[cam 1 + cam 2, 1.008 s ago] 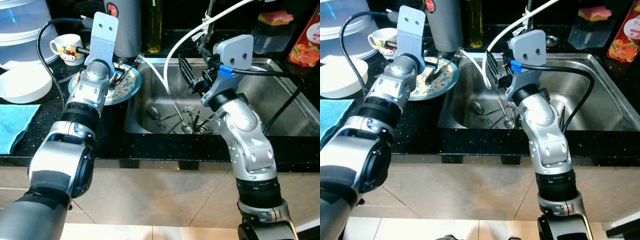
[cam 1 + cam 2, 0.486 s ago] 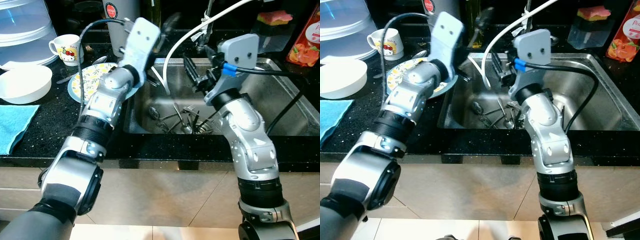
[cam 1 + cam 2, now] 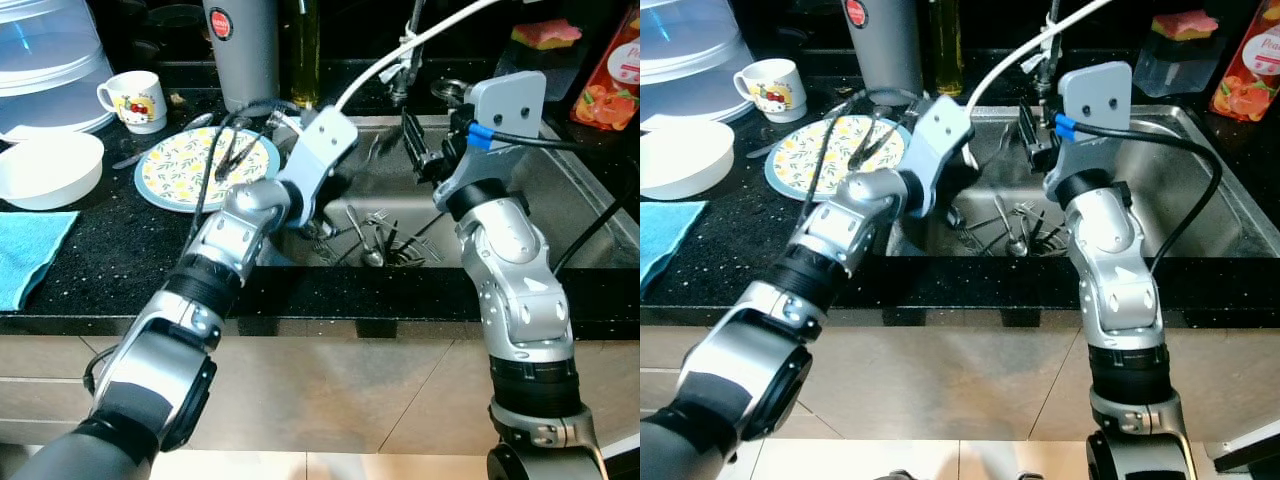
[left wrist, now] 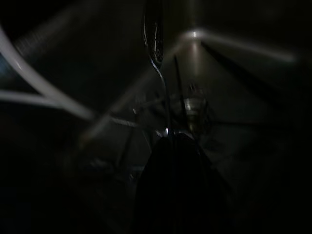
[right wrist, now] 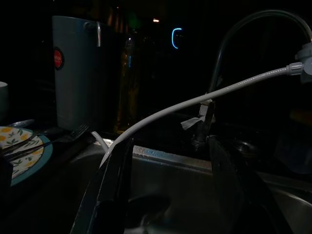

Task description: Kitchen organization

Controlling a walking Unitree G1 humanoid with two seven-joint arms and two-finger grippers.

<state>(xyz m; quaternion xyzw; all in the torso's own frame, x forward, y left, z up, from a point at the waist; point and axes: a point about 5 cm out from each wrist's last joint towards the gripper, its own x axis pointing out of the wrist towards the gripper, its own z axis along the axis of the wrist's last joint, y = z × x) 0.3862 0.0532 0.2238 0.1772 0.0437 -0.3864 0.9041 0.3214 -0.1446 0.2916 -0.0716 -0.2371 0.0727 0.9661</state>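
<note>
Swung my left gripper (image 4: 168, 134) from the plate (image 3: 185, 165) over the sink (image 3: 560, 180), pinching a spoon (image 4: 153, 36) above piled cutlery (image 3: 365, 240); right gripper (image 5: 168, 195) hovers spread, more cutlery left on plate

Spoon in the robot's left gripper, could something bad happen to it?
The spoon is pinched only by the end of its thin handle in the left gripper, so it might slip and clatter onto the cutlery in the sink. The white hose hangs close by and could snag the arm.
</note>
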